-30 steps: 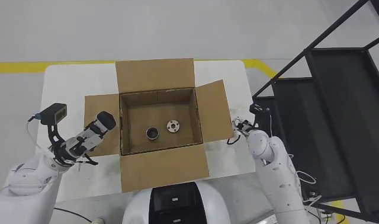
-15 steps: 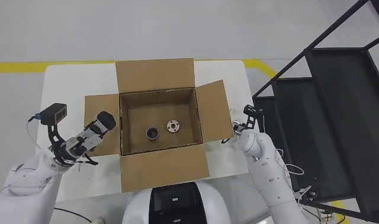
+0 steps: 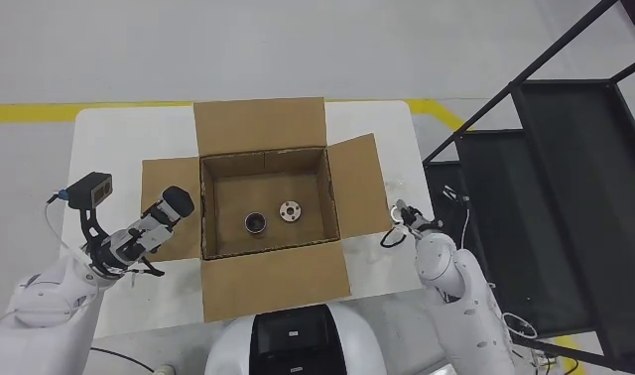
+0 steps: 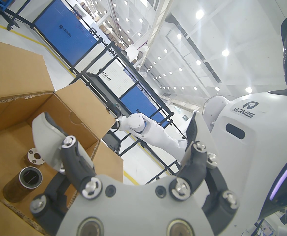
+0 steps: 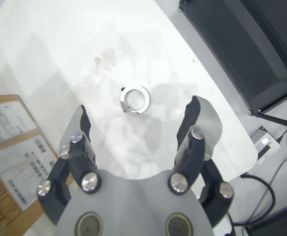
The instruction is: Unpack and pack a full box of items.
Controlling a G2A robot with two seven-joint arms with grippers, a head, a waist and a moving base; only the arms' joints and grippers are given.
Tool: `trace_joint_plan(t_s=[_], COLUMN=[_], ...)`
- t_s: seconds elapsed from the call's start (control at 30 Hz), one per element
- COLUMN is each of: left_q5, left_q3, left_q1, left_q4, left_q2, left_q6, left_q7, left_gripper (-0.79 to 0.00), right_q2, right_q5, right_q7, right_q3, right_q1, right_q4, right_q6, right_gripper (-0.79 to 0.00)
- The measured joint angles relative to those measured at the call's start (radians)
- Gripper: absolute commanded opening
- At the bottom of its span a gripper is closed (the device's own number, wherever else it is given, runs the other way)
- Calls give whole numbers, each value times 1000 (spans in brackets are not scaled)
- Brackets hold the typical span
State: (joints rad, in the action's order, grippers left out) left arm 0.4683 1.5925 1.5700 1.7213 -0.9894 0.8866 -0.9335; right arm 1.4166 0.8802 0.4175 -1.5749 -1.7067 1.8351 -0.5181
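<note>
**Q:** Where do things stand around the box [image 3: 260,125]?

**A:** The metal ring [image 5: 135,98] lies on the tabletop [image 5: 59,37] just beyond the box's right flap. Your right end effector [image 5: 138,110] hangs over it, spread wide and holding nothing. The left end effector [image 4: 118,124] is spread too, by the box's left flap. A brown cylinder [image 4: 22,183] and a flanged disc [image 4: 36,157] stand inside.

**Q:** How do I take the ring cleanly?

**A:** It lies flat with its bore pointing straight up. Being round, it has no long axis, so any wrist angle should do. Centre it between the pads and come straight down. Close across its outer wall, probably low, since it looks thin and slick. Keep clear of the box flap.
</note>
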Motion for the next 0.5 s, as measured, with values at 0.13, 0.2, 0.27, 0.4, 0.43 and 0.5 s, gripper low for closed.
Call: trace_joint_plan(t_s=[0.13, 0.2, 0.27, 0.4, 0.43, 0.5], left_q5=[0, 0, 0, 0, 0, 0], left_q3=[0, 0, 0, 0, 0, 0], left_q1=[0, 0, 0, 0, 0, 0], left_q4=[0, 0, 0, 0, 0, 0], left_q2=[0, 0, 0, 0, 0, 0], left_q6=[0, 0, 0, 0, 0, 0], left_q7=[0, 0, 0, 0, 0, 0], left_gripper=[0, 0, 0, 0, 0, 0], right_q2=[9, 14, 17, 11, 7, -1], right_q5=[-60, -92, -93, -25, 8, 88], right_q7=[-155, -238, -302, -323, -301, -233], right_q3=[-29, -30, -22, 23, 37, 75], right_q1=[-104, -148, -178, -225, -226, -212], right_q4=[163, 237, 288, 394, 413, 446], right_q6=[-11, 6, 28, 157, 193, 277], right_gripper=[0, 0, 0, 0, 0, 0])
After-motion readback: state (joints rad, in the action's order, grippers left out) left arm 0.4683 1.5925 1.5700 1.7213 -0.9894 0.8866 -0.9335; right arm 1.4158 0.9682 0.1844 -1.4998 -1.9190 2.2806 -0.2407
